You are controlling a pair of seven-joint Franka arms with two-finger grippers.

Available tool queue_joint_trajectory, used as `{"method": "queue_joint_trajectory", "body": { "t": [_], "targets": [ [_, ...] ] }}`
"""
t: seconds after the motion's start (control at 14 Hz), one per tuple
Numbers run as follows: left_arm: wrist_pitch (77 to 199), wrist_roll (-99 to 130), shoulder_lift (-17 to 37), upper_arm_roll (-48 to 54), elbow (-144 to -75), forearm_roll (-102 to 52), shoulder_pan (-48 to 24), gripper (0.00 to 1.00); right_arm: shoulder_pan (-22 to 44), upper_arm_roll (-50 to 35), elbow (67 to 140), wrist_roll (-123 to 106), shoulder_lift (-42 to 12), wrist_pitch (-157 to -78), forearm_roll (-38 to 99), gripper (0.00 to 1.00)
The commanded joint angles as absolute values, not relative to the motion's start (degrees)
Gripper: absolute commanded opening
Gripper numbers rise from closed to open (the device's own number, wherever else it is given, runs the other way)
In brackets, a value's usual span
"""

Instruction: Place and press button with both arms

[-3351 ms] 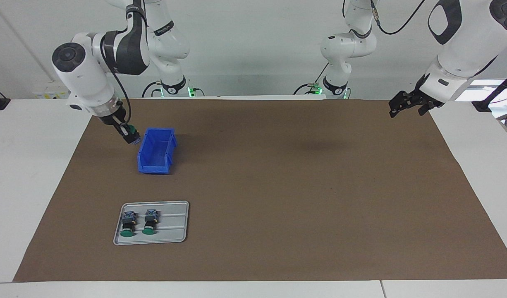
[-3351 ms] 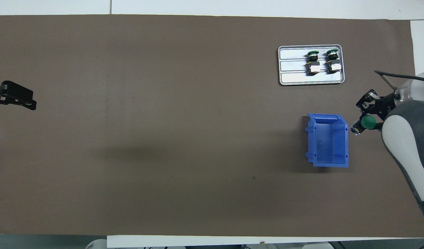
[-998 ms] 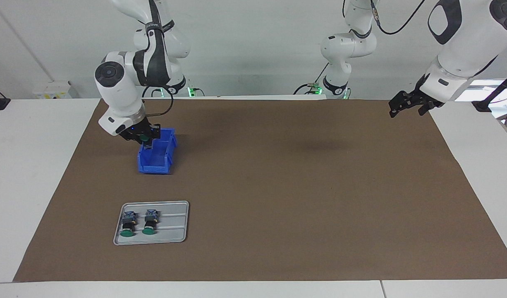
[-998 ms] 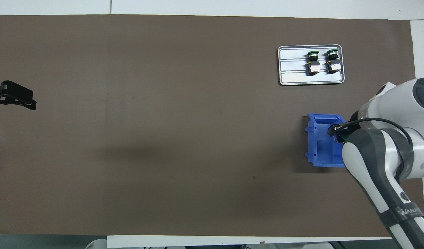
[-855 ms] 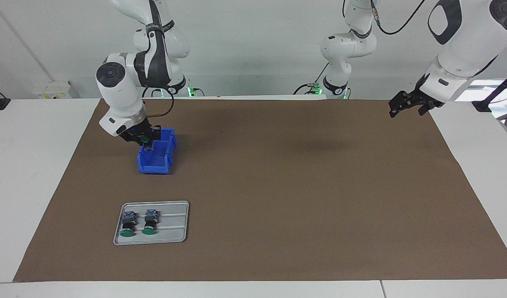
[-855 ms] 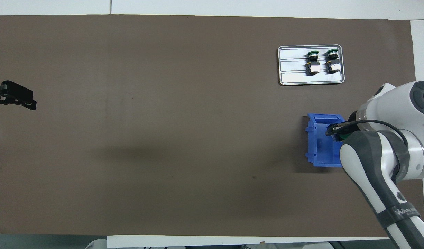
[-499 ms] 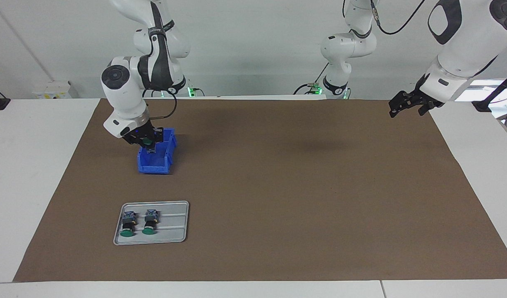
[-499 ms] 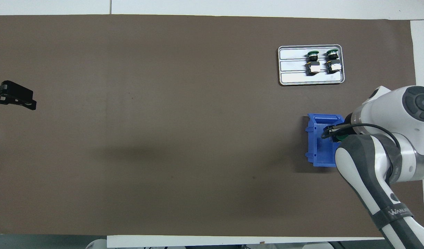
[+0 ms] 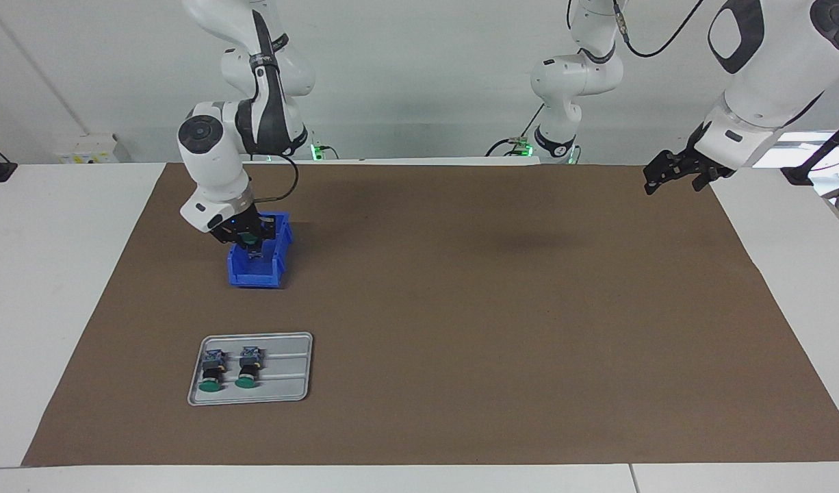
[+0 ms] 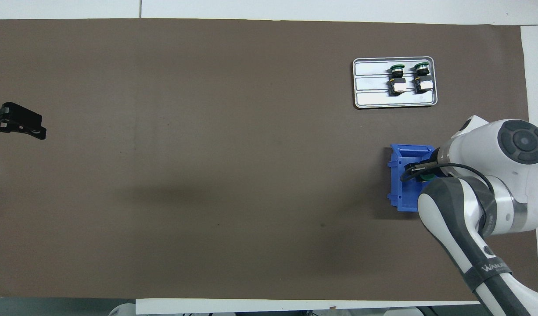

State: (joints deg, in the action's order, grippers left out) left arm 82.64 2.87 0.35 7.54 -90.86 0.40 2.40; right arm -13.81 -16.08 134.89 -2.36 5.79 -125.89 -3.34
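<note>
In the facing view, the right gripper point(image 9: 251, 245) is clamped on the button point(image 9: 248, 239), green cap up, contact block hanging into the blue bin point(image 9: 265, 274). The left gripper point(image 9: 673, 174) waits over the mat's edge, jaws spread wide. Two more buttons point(image 9: 229, 368) lie on the grey tray point(image 9: 286, 387).

In the overhead view, the right arm point(image 10: 471, 210) hides part of the bin point(image 10: 400, 184); only the button's green cap point(image 10: 426, 177) peeks out.

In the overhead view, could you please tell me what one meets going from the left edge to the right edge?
Left hand → grey tray holding two spare buttons → blue bin → right hand, shut on a green button over the bin.
</note>
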Motion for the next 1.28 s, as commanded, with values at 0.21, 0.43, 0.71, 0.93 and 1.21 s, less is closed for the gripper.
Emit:
{"method": "queue_joint_trajectory", "body": {
  "t": [0.21, 0.43, 0.71, 0.93, 1.21],
  "targets": [
    [83.9, 2.6, -1.3, 7.0, -92.8, 0.0, 2.2, 1.0, -13.0, -16.5, 135.4, -1.8, 6.2, -127.0, -2.9, 0.41],
    [83.9, 2.6, -1.3, 7.0, -92.8, 0.0, 2.2, 1.0, -13.0, -16.5, 135.4, -1.8, 6.2, -127.1, -2.9, 0.49],
    [83.9, 2.6, -1.3, 7.0, -92.8, 0.0, 2.2, 1.0, -13.0, -16.4, 135.4, -1.8, 6.2, -127.0, -2.9, 0.57],
    [83.9, 2.6, -1.3, 7.0, -92.8, 0.0, 2.2, 1.0, -13.0, -16.5, 135.1, -1.9, 6.1, -126.7, -2.8, 0.61],
    [84.0, 2.6, -1.3, 7.0, -92.8, 0.0, 2.2, 1.0, -13.0, -16.4, 129.8, -2.0, 6.6, -120.5, -2.8, 0.75]
  ]
}}
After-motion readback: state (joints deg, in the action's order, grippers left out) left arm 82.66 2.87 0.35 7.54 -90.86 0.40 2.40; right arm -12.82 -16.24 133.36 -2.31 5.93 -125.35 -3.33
